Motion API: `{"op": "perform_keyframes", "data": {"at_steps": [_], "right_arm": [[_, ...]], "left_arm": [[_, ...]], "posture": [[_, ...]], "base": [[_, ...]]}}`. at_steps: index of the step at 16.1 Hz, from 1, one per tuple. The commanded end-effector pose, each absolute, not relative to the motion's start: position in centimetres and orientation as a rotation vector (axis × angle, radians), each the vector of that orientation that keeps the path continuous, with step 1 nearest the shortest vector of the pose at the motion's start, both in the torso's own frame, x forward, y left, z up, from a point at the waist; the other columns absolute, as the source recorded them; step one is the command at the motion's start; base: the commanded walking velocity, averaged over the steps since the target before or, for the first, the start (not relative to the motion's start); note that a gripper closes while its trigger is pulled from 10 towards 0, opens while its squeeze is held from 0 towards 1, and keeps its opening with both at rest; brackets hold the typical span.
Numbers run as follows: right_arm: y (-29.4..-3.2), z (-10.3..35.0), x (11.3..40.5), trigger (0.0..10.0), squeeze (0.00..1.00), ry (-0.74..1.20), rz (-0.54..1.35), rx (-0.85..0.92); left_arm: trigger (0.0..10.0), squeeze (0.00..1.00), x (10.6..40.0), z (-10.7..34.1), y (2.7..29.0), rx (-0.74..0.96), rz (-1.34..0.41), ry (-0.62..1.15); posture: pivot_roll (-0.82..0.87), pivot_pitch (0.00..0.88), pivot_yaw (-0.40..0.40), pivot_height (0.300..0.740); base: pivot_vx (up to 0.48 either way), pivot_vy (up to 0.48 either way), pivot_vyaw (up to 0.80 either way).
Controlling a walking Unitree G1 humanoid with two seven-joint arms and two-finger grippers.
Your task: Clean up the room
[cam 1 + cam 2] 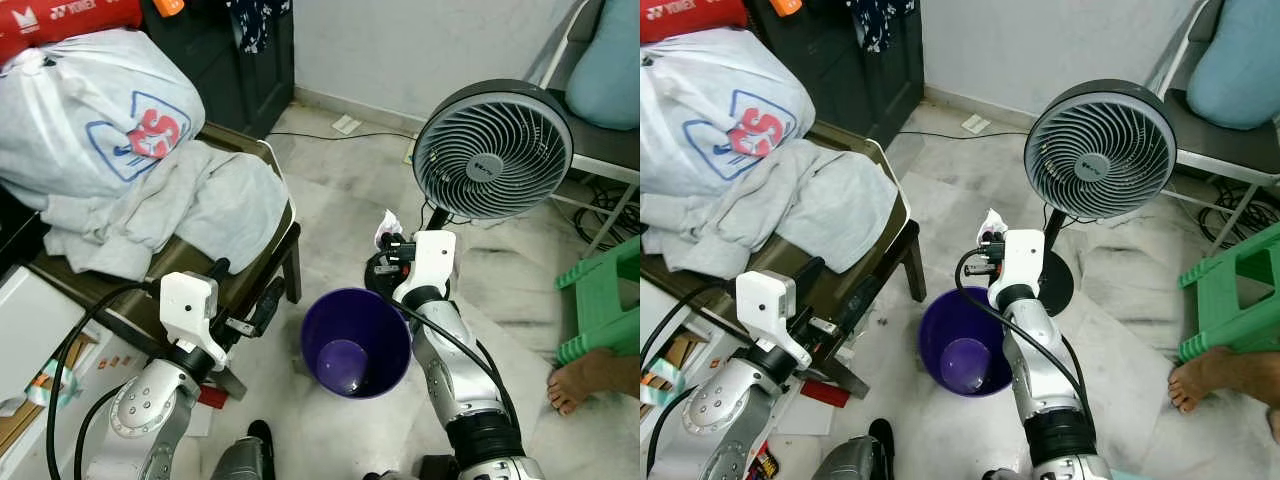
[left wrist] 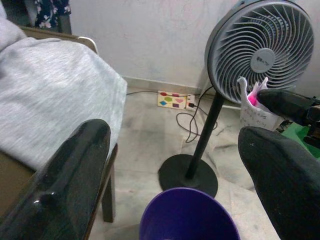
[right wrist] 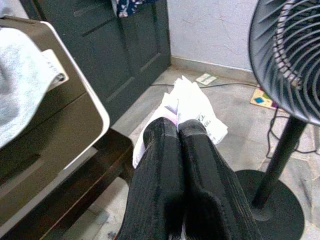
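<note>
Crumpled white paper [image 3: 192,112] with a touch of pink sits pinched between your right gripper [image 3: 178,131] fingers, which are pressed together on it. You hold it in the air just past the far rim of the purple bin [image 1: 355,343], close to the round black base of the grey pedestal fan [image 1: 492,150]. The bin stands on the marble floor between your two arms. Your left gripper [image 2: 175,165] is spread wide with nothing in it, hovering beside the chair [image 1: 262,283] that is heaped with grey clothes [image 1: 205,205] and a white bag [image 1: 95,115]. A person's bare foot [image 1: 580,382] rests on the floor near a green plastic stool [image 1: 605,300], well to your right.
</note>
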State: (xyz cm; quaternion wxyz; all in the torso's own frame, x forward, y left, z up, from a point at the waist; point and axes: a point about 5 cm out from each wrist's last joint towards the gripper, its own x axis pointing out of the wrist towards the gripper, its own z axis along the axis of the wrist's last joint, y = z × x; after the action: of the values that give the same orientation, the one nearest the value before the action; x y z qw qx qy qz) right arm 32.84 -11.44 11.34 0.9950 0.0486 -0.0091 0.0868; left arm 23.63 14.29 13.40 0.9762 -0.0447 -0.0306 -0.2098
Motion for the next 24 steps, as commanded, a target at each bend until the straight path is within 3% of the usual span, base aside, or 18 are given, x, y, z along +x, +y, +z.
{"op": "perform_keyframes", "data": {"at_steps": [1, 16, 24], "right_arm": [[-11.8, 11.3, 32.7, 10.0, 0.0, -0.015, 0.167, 0.098], [-11.6, 11.5, 33.0, 10.0, 0.0, -0.023, 0.178, 0.088], [-12.1, 10.5, 33.1, 10.0, 0.0, 0.017, 0.163, 0.088]], "left_arm": [[10.0, 0.0, 23.6, 13.0, 14.4, -0.095, -0.422, -0.047], [10.0, 0.0, 23.9, 12.9, 14.4, -0.092, -0.413, -0.047], [10.0, 0.0, 23.3, 12.6, 15.2, -0.069, -0.403, -0.022]], "posture": [[0.02, 0.189, -0.021, 0.74], [0.02, 0.19, -0.021, 0.74], [0.05, 0.203, -0.012, 0.74]], "base": [[0.274, 0.0, 0.0], [0.292, 0.0, 0.07], [0.0, 0.0, 0.43]]}}
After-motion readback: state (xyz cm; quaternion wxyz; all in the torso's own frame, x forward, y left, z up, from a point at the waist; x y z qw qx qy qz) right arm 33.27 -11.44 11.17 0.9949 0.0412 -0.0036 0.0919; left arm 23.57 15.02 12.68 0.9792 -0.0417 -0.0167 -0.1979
